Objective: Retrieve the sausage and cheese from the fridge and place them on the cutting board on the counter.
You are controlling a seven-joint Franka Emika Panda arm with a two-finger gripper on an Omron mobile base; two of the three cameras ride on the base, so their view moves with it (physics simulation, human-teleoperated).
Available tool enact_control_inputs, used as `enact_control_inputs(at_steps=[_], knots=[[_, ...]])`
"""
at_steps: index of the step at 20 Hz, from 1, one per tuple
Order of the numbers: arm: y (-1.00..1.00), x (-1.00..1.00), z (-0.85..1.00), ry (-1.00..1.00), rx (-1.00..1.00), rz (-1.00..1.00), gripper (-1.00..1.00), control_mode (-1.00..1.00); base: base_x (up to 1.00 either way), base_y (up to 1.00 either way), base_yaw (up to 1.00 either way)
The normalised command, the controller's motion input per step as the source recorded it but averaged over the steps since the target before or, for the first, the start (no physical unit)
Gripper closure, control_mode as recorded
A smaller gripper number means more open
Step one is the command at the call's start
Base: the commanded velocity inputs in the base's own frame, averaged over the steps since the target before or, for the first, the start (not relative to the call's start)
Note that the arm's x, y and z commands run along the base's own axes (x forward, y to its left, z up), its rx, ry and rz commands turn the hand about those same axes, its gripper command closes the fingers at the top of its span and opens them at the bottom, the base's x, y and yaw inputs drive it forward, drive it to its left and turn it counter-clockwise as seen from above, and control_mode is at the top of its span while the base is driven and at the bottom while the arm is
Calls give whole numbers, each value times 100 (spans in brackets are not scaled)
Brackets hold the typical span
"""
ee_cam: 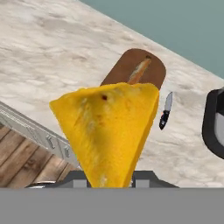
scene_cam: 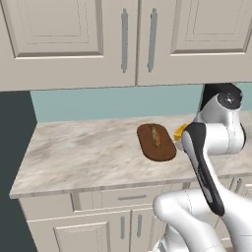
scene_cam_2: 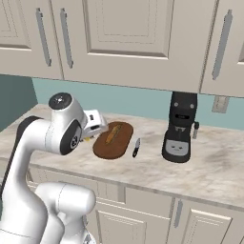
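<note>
My gripper (ee_cam: 109,177) is shut on the cheese (ee_cam: 107,131), a bright yellow wedge that rises large in the hand view. From the base views the cheese (scene_cam: 179,132) peeks out beside my arm, above the counter (scene_cam: 83,152) and close to the cutting board (scene_cam: 162,152). The sausage (scene_cam: 156,136) lies lengthwise on that dark brown oval board (scene_cam_2: 108,145). In the hand view the board (ee_cam: 118,74) and the sausage (ee_cam: 139,71) sit beyond the wedge. The fridge is out of view.
A small black-handled knife (scene_cam_2: 136,147) lies on the counter right of the board. A black coffee machine (scene_cam_2: 180,127) stands further right. Cream wall cabinets (scene_cam: 123,39) hang above. The counter's left end (scene_cam: 22,172) drops off to a dark gap.
</note>
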Motion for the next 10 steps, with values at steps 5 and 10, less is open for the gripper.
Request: enact_control_inputs(at_steps=[5, 10], knots=[[-12, 72, -44, 2, 7, -3, 100, -100, 0, 0, 0], [-9, 80, -27, 15, 0, -10, 100, -100, 0, 0, 0]])
